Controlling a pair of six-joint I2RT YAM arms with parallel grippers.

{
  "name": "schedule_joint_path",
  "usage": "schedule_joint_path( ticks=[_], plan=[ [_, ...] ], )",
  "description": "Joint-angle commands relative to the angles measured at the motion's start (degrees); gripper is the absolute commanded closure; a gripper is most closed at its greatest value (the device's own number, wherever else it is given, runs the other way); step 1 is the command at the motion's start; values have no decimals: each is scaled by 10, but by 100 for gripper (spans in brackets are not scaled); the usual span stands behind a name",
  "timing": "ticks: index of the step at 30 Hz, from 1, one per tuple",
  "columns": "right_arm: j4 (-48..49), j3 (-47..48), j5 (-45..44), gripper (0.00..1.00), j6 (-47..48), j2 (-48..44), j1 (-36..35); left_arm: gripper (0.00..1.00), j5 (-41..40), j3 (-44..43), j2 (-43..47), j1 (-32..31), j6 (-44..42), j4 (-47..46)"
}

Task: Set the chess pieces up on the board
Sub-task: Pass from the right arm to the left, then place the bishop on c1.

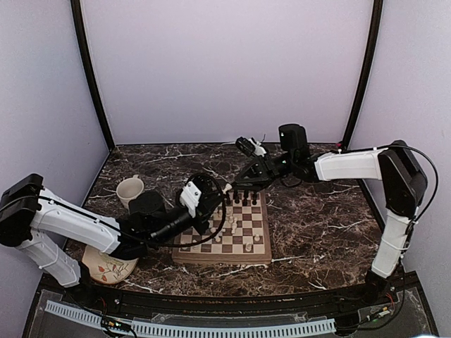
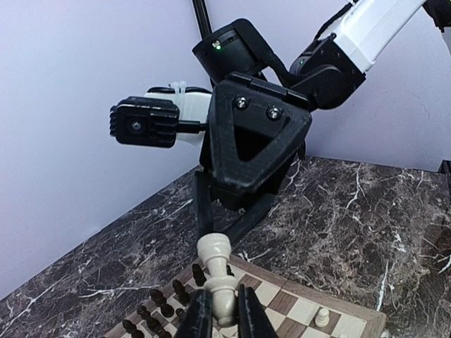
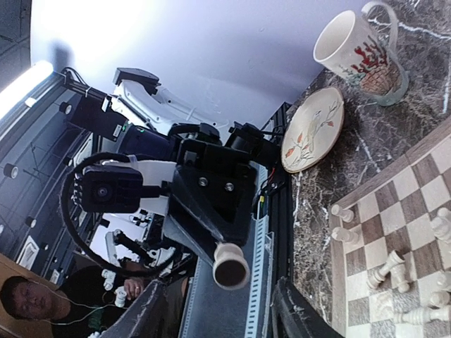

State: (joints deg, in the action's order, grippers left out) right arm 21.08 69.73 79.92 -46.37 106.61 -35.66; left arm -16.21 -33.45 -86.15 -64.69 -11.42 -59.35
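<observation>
A cream piece (image 2: 220,278) is held tight between the fingers of the left end effector (image 2: 225,313), up in the air above the middle of the far part of the board (image 1: 220,258). Only its thin end is gripped. Its round flat bottom is pointed away, toward the right end effector (image 3: 222,313). That one is spread wide with nothing in it, and it is seen just in front of the held piece.

Several things could go wrong. The piece is small and smooth and is pinched near one end only, so it could be twisted loose by a bump or a hard push down. It would then be dropped onto the board. The two end effectors are very close, so they could be knocked together by a careless move forward. If the piece is meant to be passed across, it could be lost should one grip be opened before the other is closed.

The dark pieces (image 1: 243,199) are stood in rows just below, at the far side of the board. They could be tipped over by a low finger or a falling piece. Some cream pieces (image 3: 391,271) are lying on their sides on the squares and could be rolled onto the tabletop (image 1: 310,232). The mug (image 1: 130,190) and plate (image 1: 106,269) are well apart and are not likely to be touched.
</observation>
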Motion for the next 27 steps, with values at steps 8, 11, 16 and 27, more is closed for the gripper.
schedule_joint_path(
  ticks=[8,11,16,27],
  plan=[
    [-484,41,-327,44,583,-143,90,91,93,-249,108,29,109,686],
    [-457,-17,-371,43,627,-201,90,91,136,-319,77,45,139,839],
    [-441,-74,-433,40,680,-249,92,91,187,-392,24,58,171,979],
    [-443,-94,-446,39,717,-232,96,91,248,-517,-124,69,175,1160]
  ],
)
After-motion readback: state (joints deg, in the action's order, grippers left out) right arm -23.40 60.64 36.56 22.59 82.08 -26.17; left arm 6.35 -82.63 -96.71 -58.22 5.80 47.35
